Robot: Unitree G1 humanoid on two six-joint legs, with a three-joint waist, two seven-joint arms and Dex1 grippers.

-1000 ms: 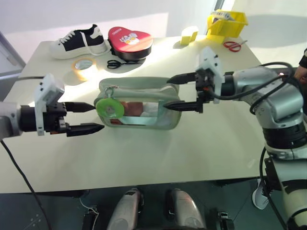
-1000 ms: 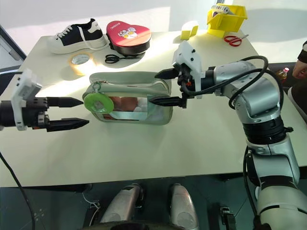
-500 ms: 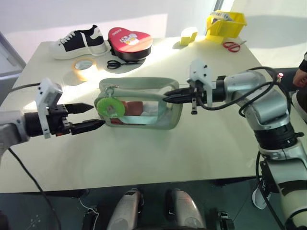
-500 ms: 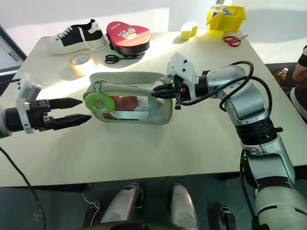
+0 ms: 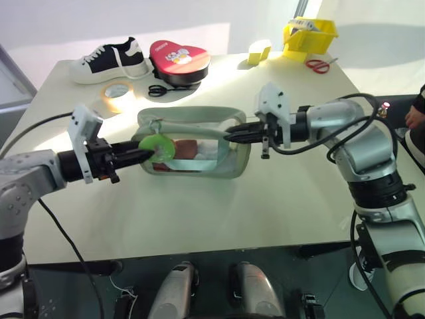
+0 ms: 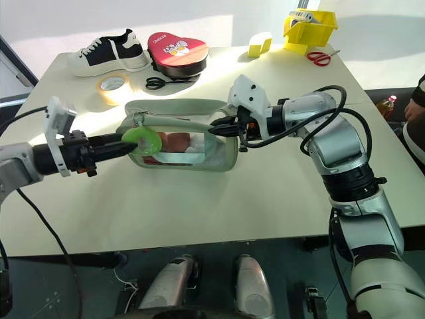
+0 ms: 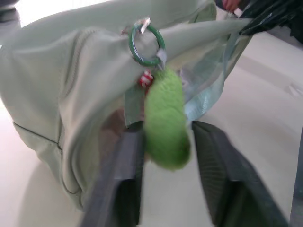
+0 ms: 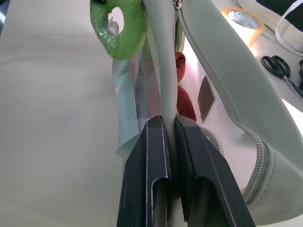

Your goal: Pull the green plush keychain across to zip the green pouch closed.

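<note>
Left gripper (image 5: 147,154) fingers still closing; right gripper (image 5: 229,136) fingers pinched, arms converging.

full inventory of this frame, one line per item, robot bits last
green pouch: 1, pale sage green with clear sides, table centre
green plush keychain: 1, bright green, at the pouch's left end
table: 1, cream, under everything
sneaker: 1, black and white, far left
heart-shaped case: 1, red, beside the sneaker
tape roll: 1, yellowish, in front of the sneaker
black scissors: 1, in front of the case
yellow block: 1, far middle
yellow bin: 1, far right
red scissors: 1, by the bin
left gripper: black fingers, closing on the keychain
right gripper: black fingers, shut on the pouch's right-end rim
</note>
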